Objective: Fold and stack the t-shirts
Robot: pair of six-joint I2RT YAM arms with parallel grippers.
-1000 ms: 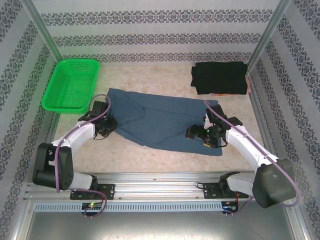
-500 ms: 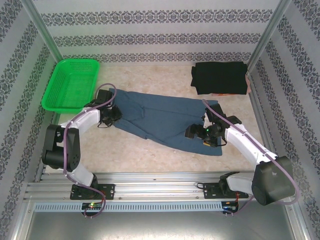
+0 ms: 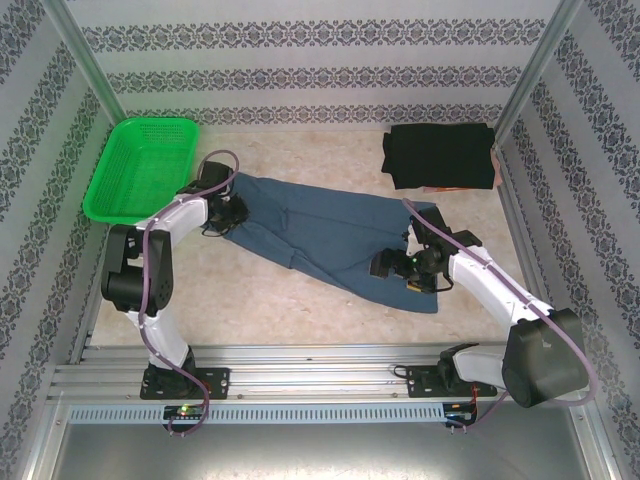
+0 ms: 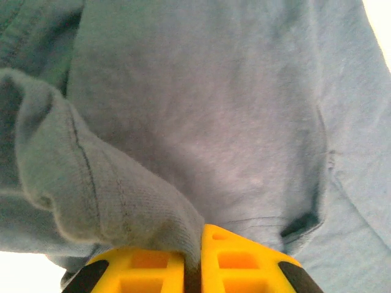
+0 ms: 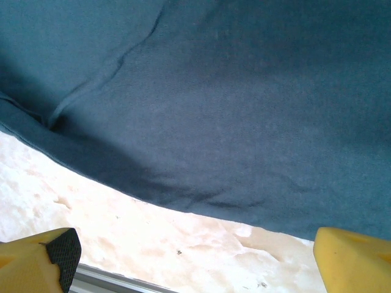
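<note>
Wrist cameras show what overhead blurs: left gripper (image 4: 192,247) clamped on slate-blue t-shirt (image 4: 214,122), right gripper (image 5: 195,259) splayed

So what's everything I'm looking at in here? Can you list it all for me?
blue t-shirt: one, dusty blue, lying rumpled across the middle of the table
black t-shirt: one, black, folded, at the far right
basket: one, bright green plastic lattice, at the far left
table: one, pale marbled beige, under everything
walls: patterned grey and white, on three sides
left arm: one, white and black, at the blue t-shirt's left end, its jaws shut on a fold of that cloth
right arm: one, white and black, at the blue t-shirt's near right edge, its jaws wide open, holding nothing
</note>
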